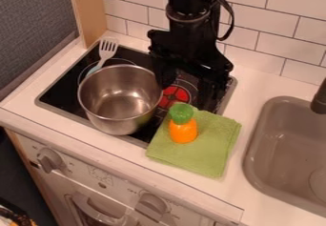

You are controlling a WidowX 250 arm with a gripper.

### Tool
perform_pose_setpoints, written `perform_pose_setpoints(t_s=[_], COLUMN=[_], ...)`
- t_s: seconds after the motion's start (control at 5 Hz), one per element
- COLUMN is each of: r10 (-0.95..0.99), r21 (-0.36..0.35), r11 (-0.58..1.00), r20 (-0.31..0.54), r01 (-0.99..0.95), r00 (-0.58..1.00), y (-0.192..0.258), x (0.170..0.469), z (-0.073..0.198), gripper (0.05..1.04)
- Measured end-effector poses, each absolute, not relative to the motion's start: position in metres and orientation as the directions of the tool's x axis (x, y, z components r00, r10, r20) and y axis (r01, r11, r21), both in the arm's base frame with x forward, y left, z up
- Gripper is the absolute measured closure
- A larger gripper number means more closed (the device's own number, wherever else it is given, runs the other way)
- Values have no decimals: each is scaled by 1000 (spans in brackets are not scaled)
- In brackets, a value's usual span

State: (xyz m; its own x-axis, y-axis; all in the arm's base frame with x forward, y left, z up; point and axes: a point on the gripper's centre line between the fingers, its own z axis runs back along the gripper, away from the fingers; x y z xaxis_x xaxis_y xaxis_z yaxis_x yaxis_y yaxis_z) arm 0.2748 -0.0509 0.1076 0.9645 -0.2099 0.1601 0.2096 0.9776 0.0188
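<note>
The black gripper [187, 89] hangs over the right part of the stove with its fingers spread apart and nothing between them. Left of it, a silver metal pot [121, 96] rests on the cooktop. Just in front of the gripper lies a toy carrot [183, 130], orange with a green top, on a folded green cloth [210, 146]. The cloth lies partly over the stove's front right corner and partly on the counter. Behind the pot, a pale fork [107, 49] has its tines toward the wall, and the pot hides part of its handle.
The black stove top [60, 94] has a red burner mark [174, 96] below the gripper. A grey sink [255, 146] with a dark faucet [320, 98] is at the right. White tiles [255, 34] rise behind, and a wooden post [90, 13] stands at the back left.
</note>
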Motion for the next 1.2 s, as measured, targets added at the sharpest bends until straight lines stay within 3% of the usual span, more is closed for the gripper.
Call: perform_pose_setpoints(t_s=[0.2, 0.8, 1.0, 1.2], r10=[-211, 133, 260, 292], r21=[17, 27, 41, 40], r11=[977, 989, 962, 953], r20=[131, 229, 175, 136], r01=[211, -143, -270, -299], r00=[969, 964, 950, 947], y=[-51, 82, 134, 149], x=[273, 305, 302, 308], z=[101, 162, 126, 91], gripper=[83, 83, 83, 83])
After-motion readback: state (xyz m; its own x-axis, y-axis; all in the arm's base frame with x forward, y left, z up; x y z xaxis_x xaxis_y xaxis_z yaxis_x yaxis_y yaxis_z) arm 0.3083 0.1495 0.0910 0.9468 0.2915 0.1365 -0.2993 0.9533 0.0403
